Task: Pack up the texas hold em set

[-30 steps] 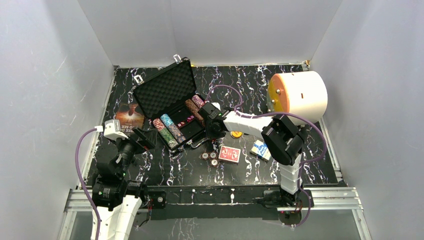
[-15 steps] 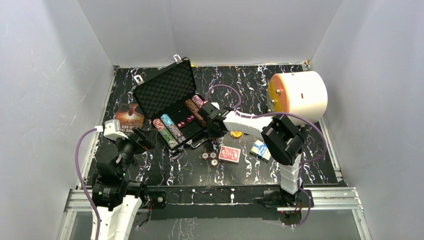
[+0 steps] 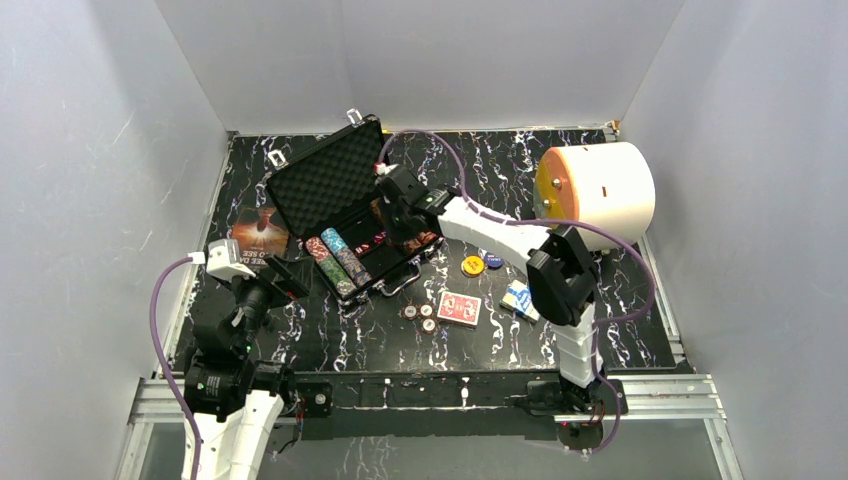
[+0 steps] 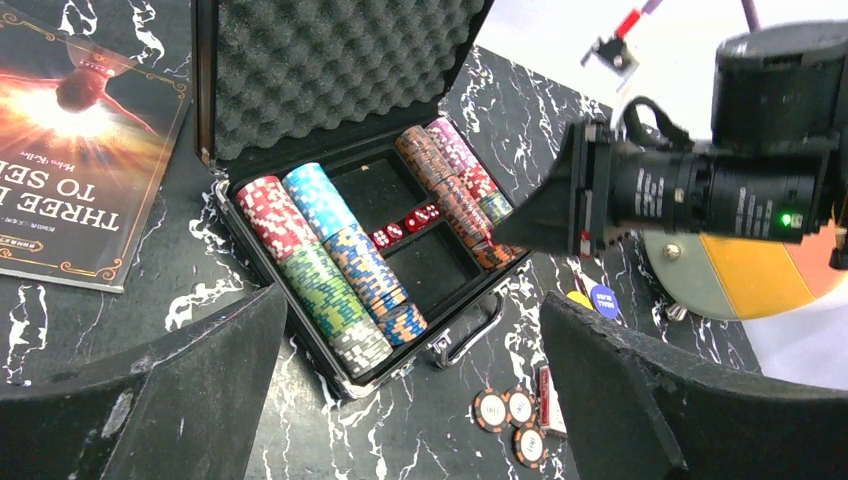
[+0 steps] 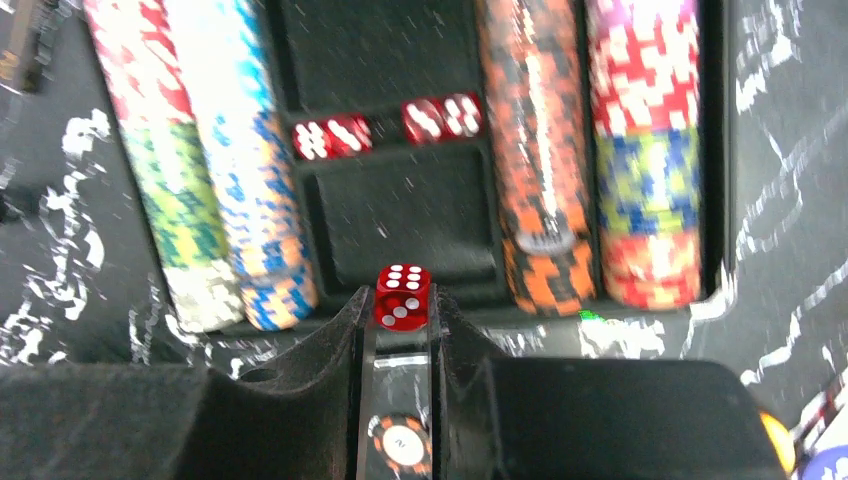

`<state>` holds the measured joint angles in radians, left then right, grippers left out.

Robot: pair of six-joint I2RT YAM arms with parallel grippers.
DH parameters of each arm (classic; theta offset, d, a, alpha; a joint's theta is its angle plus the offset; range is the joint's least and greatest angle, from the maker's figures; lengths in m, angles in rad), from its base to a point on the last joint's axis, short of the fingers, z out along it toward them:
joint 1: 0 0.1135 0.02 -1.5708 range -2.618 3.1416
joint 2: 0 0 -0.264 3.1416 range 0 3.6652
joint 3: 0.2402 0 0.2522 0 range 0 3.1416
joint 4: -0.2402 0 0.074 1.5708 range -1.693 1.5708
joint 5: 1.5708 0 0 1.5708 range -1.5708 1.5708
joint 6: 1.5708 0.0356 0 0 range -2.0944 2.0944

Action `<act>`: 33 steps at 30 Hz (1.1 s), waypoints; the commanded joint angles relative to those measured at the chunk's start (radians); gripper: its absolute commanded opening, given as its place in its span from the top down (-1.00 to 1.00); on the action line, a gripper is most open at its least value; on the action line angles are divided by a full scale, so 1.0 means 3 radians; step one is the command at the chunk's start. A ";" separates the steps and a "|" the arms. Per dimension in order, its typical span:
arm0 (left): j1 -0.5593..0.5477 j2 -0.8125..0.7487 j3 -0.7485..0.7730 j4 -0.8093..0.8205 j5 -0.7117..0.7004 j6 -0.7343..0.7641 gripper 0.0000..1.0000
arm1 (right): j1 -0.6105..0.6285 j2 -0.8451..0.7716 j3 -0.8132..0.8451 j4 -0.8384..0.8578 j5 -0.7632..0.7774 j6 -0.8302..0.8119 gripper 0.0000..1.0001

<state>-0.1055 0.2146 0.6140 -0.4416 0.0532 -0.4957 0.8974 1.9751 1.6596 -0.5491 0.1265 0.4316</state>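
Dice: one red die (image 5: 403, 292) clamped in the right gripper (image 5: 401, 318) above the case's (image 3: 330, 180) front wall, four more dice (image 5: 332, 137) (image 5: 443, 117) in its middle slot. Three chips (image 3: 420, 316), two decks (image 3: 459, 308) (image 3: 519, 298) and two buttons (image 3: 473, 266) (image 3: 493, 260) lie on the worktop (image 3: 350, 345); the left gripper (image 3: 283, 277) gapes.

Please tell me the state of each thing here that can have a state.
black case: open, lid raised
right gripper: shut on red die, above the case
left gripper: open, empty
red card deck: flat on the table, outside the case
blue card deck: on the table, outside the case
three loose chips: on the table, unpacked
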 commanded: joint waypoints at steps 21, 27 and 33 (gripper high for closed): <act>0.0024 -0.0083 -0.0002 0.0030 -0.0121 -0.0040 -0.97 | 0.0010 0.1087 0.1407 -0.0016 -0.0286 -0.0271 0.49; 0.0024 -0.0050 -0.0001 0.0027 -0.0110 -0.0034 -0.97 | 0.0010 0.1139 0.1431 -0.0036 -0.0200 -0.0300 0.49; 0.0024 -0.0050 -0.0001 0.0025 -0.0107 -0.0035 -0.97 | 0.0010 0.1188 0.1421 -0.0034 -0.0173 -0.0299 0.49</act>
<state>-0.1055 0.1944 0.6140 -0.4427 0.0227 -0.5064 0.8982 2.3127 2.0407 -0.5709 0.0536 0.3584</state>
